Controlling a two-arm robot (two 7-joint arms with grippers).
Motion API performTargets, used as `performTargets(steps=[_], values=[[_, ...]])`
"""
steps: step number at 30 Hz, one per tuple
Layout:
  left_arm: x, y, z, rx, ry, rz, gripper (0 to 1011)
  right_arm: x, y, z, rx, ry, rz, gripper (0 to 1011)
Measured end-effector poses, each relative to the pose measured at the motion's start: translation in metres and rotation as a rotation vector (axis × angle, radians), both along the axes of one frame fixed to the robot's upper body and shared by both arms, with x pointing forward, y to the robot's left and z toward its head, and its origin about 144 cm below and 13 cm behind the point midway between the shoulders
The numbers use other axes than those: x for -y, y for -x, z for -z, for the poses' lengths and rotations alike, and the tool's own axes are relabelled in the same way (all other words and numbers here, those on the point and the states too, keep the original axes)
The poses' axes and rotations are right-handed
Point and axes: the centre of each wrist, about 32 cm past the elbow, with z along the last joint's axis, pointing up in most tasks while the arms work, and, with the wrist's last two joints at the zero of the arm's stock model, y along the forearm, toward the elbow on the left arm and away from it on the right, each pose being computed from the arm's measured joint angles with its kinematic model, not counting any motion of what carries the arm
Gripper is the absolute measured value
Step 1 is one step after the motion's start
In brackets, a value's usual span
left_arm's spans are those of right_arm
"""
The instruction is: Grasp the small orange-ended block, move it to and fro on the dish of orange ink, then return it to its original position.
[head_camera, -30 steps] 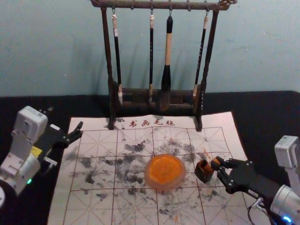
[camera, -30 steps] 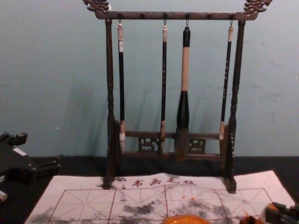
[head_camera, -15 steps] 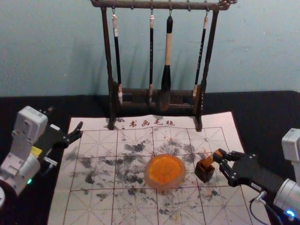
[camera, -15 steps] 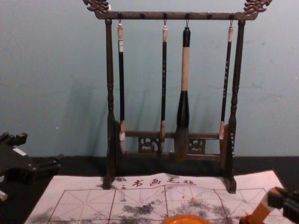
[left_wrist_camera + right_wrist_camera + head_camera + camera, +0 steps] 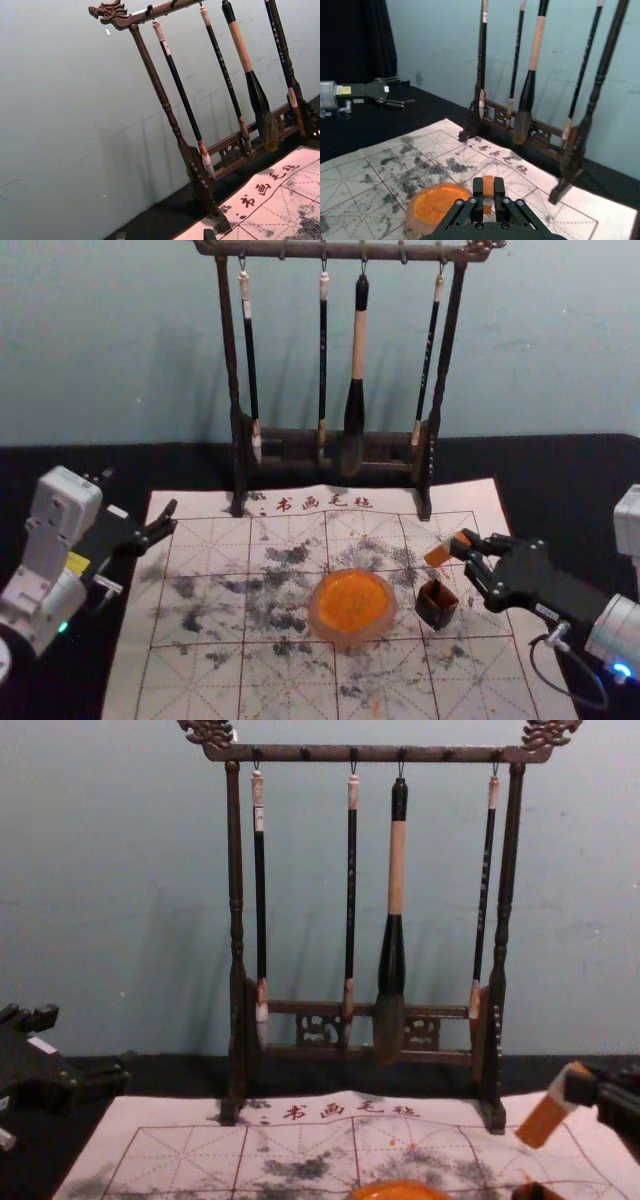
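Seen whole from the head camera: the dish [image 5: 318, 624] of orange ink [image 5: 352, 600] and, near it toward the robot's right, the small dark box [image 5: 437, 606], open at the top. In the chest view, just the upper parts of both at the bottom edge, but a better side-on look at the orange-ended block [image 5: 541, 1122], with a pale band near its upper end and orange on either side.

Pinched by that upper end in the right claw [image 5: 466, 546], with a finger against each side in the right wrist view. Slanting down from the fingertips toward the robot's left, apart from the box and on its far side, above the paper mat [image 5: 205, 680].

At the robot's left, near the mat's edge over the black worktop [image 5: 570, 475]: the left claw [image 5: 140, 498], parked wide open with nothing between its fingers. Beyond the mat, a wooden rack [image 5: 232, 360] with four hanging brushes [image 5: 357, 370].

Hidden inside the right claw: the block's gripped top. Cut off at the chest view's right edge: most of the right arm. Partly covered by the right claw in its own wrist view: the dish's near side. Hard to make out: the block's exact height over the mat.
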Motion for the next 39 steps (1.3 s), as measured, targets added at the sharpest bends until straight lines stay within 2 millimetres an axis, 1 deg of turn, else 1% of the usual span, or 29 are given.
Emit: performTargets(steps=[7,12,20,26,39], values=[[0.000,0.000,0.000,0.000,0.000,0.000,1001,-0.008,-0.010,-0.010,-0.001,0.014,-0.054,71],[0.000,0.000,0.000,0.000,0.000,0.000,1001,-0.017,-0.021,-0.018,-0.011,0.040,-0.101,71],[0.000,0.000,0.000,0.000,0.000,0.000,1001,-0.036,-0.039,-0.025,-0.046,0.123,-0.179,71],[0.000,0.000,0.000,0.000,0.000,0.000,1002,-0.048,-0.046,-0.027,-0.066,0.184,-0.218,71],[0.000,0.000,0.000,0.000,0.000,0.000,1001,-0.060,-0.054,-0.030,-0.085,0.245,-0.269,71]])
